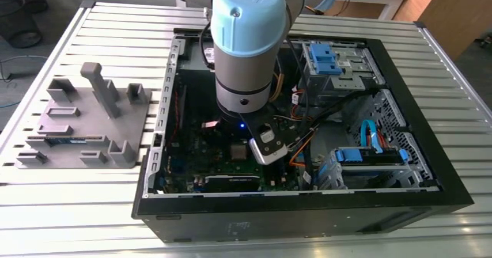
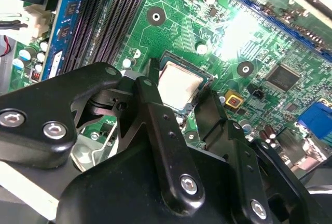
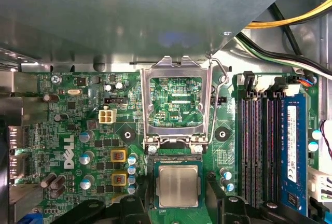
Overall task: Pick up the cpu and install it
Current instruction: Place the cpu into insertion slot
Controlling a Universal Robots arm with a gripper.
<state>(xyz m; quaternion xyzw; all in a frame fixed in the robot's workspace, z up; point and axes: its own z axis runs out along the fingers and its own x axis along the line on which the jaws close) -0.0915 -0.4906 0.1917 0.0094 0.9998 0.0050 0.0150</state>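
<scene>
The cpu (image 3: 178, 185), a small square chip with a silvery top, lies flat in its socket on the green motherboard (image 3: 78, 130). It also shows as a pale square (image 1: 238, 151) inside the computer case and between the fingers in the second wrist view (image 2: 179, 85). My gripper (image 2: 179, 93) hangs just above it, open, with one black finger (image 2: 148, 86) on one side of the chip and the other finger (image 2: 210, 107) on the opposite side. In the first wrist view the fingers (image 3: 218, 198) stand slightly wider than the chip. The socket's metal lid (image 3: 176, 102) is swung open.
The open black computer case (image 1: 307, 212) lies on a slatted metal table (image 1: 77, 223). Memory slots hold a blue stick with a white label (image 3: 291, 146). Cables (image 1: 307, 137) and drive bays (image 1: 369, 154) with blue parts fill the case's right side. A grey fixture tray (image 1: 84, 125) stands on the exterior view's left.
</scene>
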